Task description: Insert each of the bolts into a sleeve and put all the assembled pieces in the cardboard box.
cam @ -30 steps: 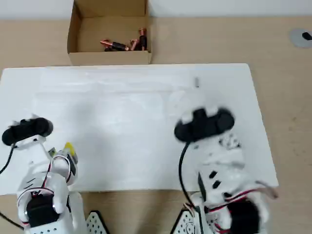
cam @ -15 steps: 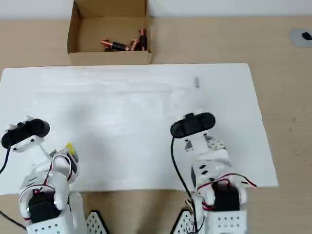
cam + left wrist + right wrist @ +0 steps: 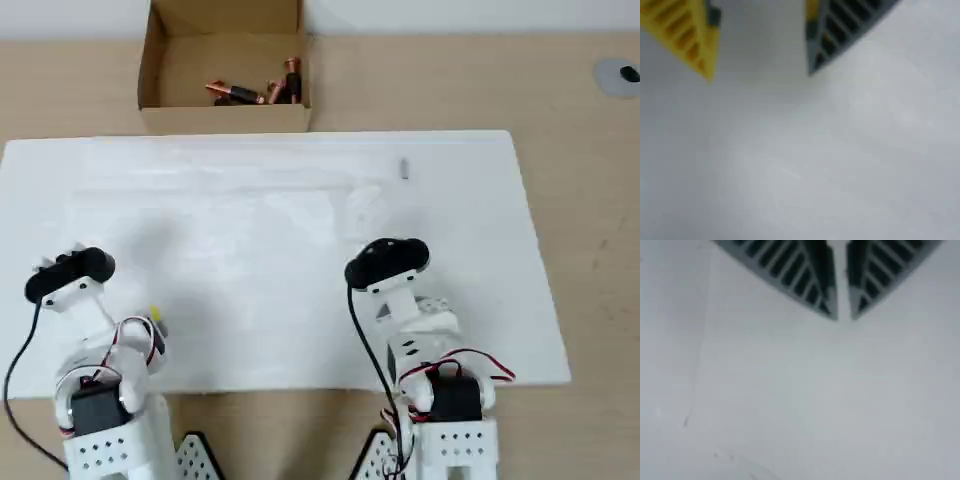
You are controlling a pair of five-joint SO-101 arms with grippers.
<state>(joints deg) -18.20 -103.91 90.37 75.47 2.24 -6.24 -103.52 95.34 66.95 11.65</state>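
**Entry: two grippers over the white mat, both empty; assembled pieces in the box**

**Left gripper** [image 3: 759, 75]: spread wide. One yellow ribbed finger [image 3: 692, 37] and one dark ribbed finger with a yellow edge [image 3: 840, 30] stand well apart, with bare mat between them. It holds nothing, and whether the tips touch the surface cannot be told.

**Right gripper** [image 3: 844, 317]: drawn together, with only a thin slit between the two dark ribbed fingers. Nothing is in the slit. The tips point at plain mat.

**Cardboard box** [image 3: 150, 75]: on the wooden table [image 3: 585, 210], just beyond the far edge of the white mat [image 3: 280, 240], toward the left arm's side. Open top.

**Assembled pieces** [image 3: 255, 92]: a small cluster of copper-and-black parts lying inside the box, toward its right wall. The count is unclear.

**Small grey item** [image 3: 404, 168]: alone on the far part of the mat, too small to identify.

**Difference from earlier frames:** the right arm [image 3: 425, 330] has drawn back toward its base at the near edge. One second ago it was blurred and stretched further over the mat. The left arm [image 3: 100, 370] has shifted only slightly. The box and its contents are unmoved.
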